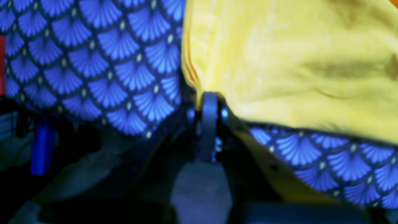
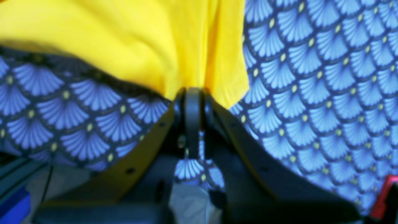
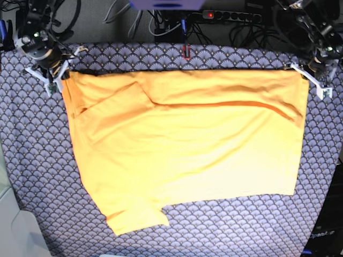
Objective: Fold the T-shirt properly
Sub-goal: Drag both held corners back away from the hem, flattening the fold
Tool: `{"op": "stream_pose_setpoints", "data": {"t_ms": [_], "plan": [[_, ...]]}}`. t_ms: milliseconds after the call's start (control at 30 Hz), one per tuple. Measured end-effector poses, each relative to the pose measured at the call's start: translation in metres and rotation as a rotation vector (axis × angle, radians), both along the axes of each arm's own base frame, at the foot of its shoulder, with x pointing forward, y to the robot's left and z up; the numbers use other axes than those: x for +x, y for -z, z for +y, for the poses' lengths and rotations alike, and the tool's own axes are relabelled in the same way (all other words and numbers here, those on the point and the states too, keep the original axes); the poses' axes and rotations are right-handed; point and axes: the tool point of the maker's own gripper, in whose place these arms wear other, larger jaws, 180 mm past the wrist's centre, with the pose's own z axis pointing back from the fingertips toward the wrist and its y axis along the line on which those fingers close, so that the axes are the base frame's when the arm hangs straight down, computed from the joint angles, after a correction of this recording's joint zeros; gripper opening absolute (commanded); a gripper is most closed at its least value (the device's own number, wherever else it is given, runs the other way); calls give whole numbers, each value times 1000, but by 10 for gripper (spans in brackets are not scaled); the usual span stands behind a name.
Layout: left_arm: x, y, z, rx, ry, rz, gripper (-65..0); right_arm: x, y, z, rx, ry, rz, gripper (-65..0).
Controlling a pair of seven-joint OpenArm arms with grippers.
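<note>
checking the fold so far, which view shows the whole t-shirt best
The base view: it shows the entire T-shirt spread on the tablecloth, with a sleeve folded in and both far corners held by the left hand and right hand. Each wrist view shows only the pinched corner and nearby cloth, blurred.

The T-shirt [image 3: 182, 155] lies spread across the tablecloth [image 3: 32, 160] covering the bench, its far edge stretched straight between the two pincers. In the base view, the right pincer [image 3: 58, 75] sits at the shirt's far-left corner, the left pincer [image 3: 306, 71] at its far-right corner, each closed on the cloth's edge. A sleeve juts toward the near edge, left of centre. A power strip [image 3: 230, 16] lies behind the bench.
</note>
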Motion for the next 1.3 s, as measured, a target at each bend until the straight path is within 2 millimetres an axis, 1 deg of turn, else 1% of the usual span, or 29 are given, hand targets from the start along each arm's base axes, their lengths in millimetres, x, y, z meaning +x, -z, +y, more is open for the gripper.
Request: {"op": "stream_pose_setpoints", "data": {"t_ms": [133,233,333,433,567,633,733,800,867,933,1067,1200,1300], "plan": [[-1,0,1,3,0,1,-650,-1,-8,2,-5,-12,-26,-650],[-7,2,1,2,0,16,-650,-4,-7,3,0,-15,-30,-650],[-7,2,1,3,0,16,-650,-10,-5,3,0,-16,-18,-650],[-6,2,2,4,0,14,-650,-10,-5,3,0,-16,-16,-650],[-4,-5,12,32,10,14,-650,-12,-4,4,3,-18,-18,-650],[-2,-6,14,38,10,9,-650,-12,-6,5,9,-21,-36,-650],[-1,-7,14,37,11,10,-650,-12,-9,-4,6,10,-55,-650],[4,-12,18,49,13,1,-650,-13,-10,-10,-5,20,-54,-650],[7,-14,20,55,15,-11,-650,-11,-12,-7,19,21,-66,-650],[5,-13,18,50,13,-6,-650,-12,-15,-5,51,18,-81,-650],[5,-12,18,50,13,-4,-650,-21,-16,-12,63,18,-66,-650],[4,-12,18,49,13,-3,-650,-18,-17,-11,69,17,-80,-650],[4,-12,18,49,13,-3,-650,-25,-14,-11,68,18,-62,-650]]}}
